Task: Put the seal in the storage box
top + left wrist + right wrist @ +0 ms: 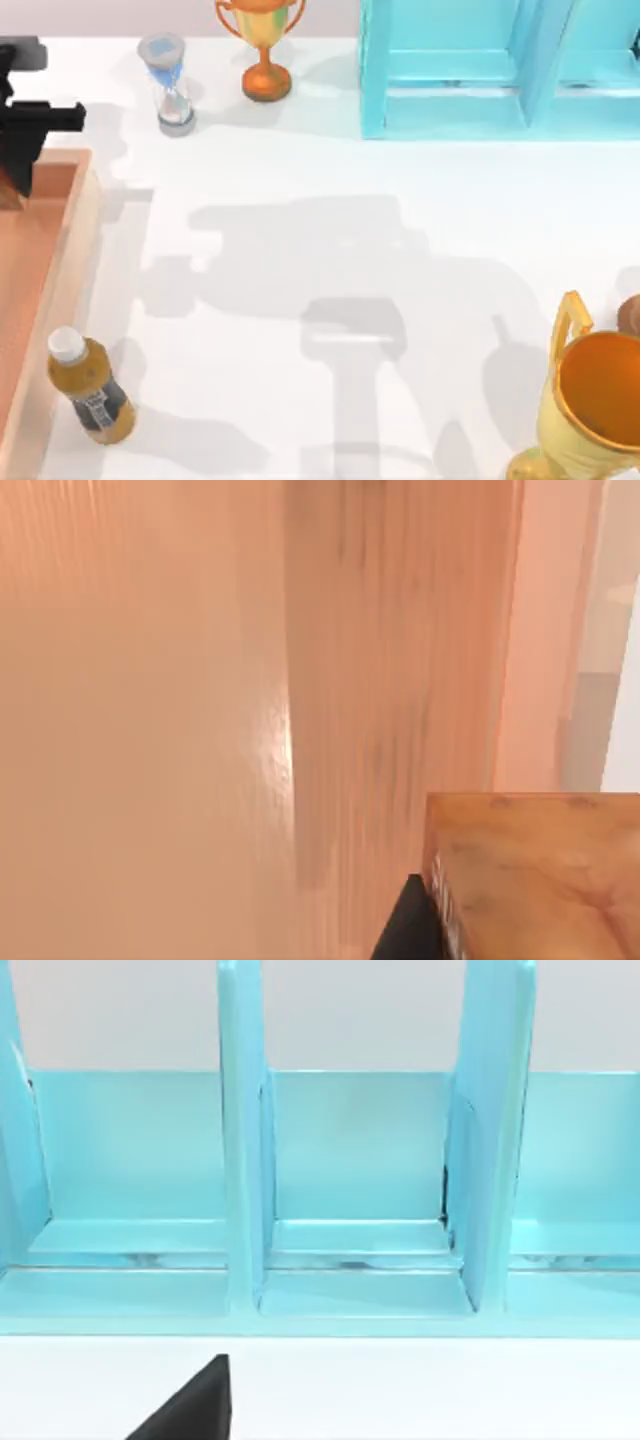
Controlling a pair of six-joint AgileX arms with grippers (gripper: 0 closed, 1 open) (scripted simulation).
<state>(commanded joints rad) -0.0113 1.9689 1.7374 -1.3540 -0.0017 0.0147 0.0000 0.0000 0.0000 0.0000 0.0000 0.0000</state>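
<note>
My left gripper [15, 175] hangs over the far end of the storage box [60, 270], at the table's left edge. In the left wrist view the seal [535, 875] sits right at the gripper, its mottled reddish-brown face close to the lens with a black finger [410, 930] pressed against its side (so I read the jaws as closed narrowly on the block, holding it). Beneath it lies the box's orange-brown floor, with a pale wooden wall rising beside it; I cannot tell whether the seal touches the floor.

Whatever else may lie in the box is cut off by the picture's edge. Just outside its right wall, near the front, an amber bottle [92, 390] with a white cap stands upright on the table.

My right arm faces the light blue shelf cabinet [350, 1190], one dark finger [195, 1405] showing above the white table [330, 250]; whether those fingers are apart or together I cannot tell. The cabinet's compartments look bare.
</note>
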